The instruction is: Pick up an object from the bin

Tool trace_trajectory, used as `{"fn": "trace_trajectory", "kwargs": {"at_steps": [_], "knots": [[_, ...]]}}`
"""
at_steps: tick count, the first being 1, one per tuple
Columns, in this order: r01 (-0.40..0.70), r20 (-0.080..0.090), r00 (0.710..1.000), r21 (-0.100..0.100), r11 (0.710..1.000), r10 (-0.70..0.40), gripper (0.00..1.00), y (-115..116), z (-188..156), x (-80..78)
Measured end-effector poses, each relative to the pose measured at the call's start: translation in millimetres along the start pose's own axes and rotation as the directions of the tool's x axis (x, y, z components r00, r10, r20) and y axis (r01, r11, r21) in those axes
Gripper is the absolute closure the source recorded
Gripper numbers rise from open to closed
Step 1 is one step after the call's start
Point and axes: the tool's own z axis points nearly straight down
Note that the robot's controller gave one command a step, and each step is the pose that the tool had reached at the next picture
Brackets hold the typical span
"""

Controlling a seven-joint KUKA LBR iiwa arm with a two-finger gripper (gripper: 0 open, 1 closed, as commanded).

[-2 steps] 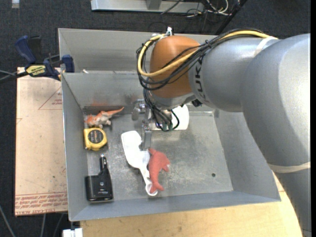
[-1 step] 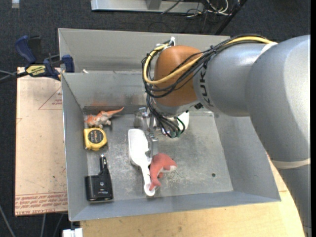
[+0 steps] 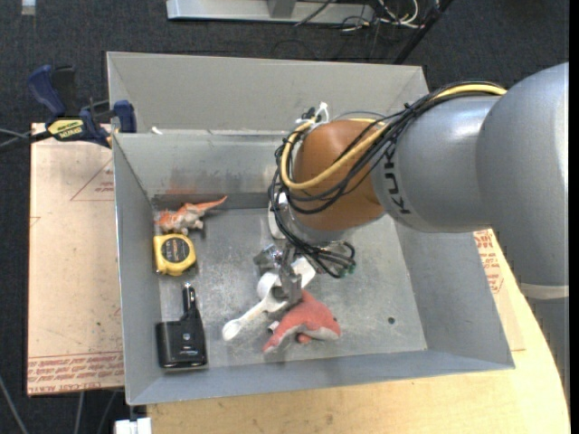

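White spoon (image 3: 251, 316) under the gripper (image 3: 288, 283), red toy (image 3: 305, 325) at its 5 o'clock, low in the bin (image 3: 384, 269)
Bin's 9 o'clock: orange dinosaur (image 3: 186, 213), yellow tape (image 3: 175, 253), black charger (image 3: 184, 339) below; gripper over the spoon's upper end, open or closed I cannot tell; arm (image 3: 470, 165) reads KUKA

Single camera, set above the bin (image 3: 136, 269) and tilted somewhat from one side, facing down into it. The whole bin lies in view at middle range: near rim below, far wall above, floor (image 3: 90, 16) beyond. The arm (image 3: 488, 161) enters from the right.
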Motion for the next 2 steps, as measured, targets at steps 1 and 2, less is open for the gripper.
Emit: {"fn": "trace_trajectory", "kwargs": {"at_steps": [1,2], "knots": [[0.000,0.000,1.000,0.000,1.000,0.000,1.00,0.0,0.0,0.0],[-0.004,0.006,1.000,0.001,1.000,0.004,1.00,-2.5,-143.9,-0.2]]}}
